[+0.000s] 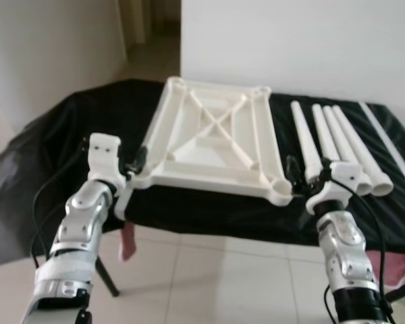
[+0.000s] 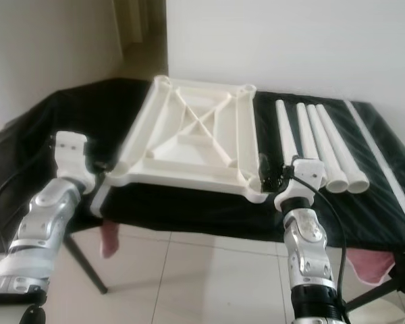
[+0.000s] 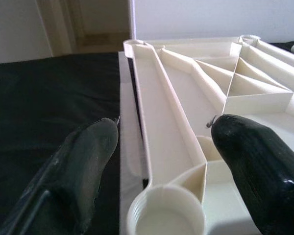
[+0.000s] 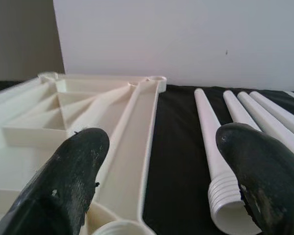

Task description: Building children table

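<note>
Your right gripper point(image 4: 157, 171) gapes by the nearest leg's threaded end, your left gripper at the upturned tabletop's point(image 1: 212, 135) near-left corner socket; it looks light, stiff, slick, so pinch its ribbed rim.

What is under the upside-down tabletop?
The tabletop lies on a black cloth that drapes over a table's edges. A white strip shows beneath its left edge. The table surface itself is covered by the cloth.

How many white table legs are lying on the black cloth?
4. The table legs lie side by side, right of the upside-down tabletop, threaded ends toward the robot, near the right gripper.
</note>
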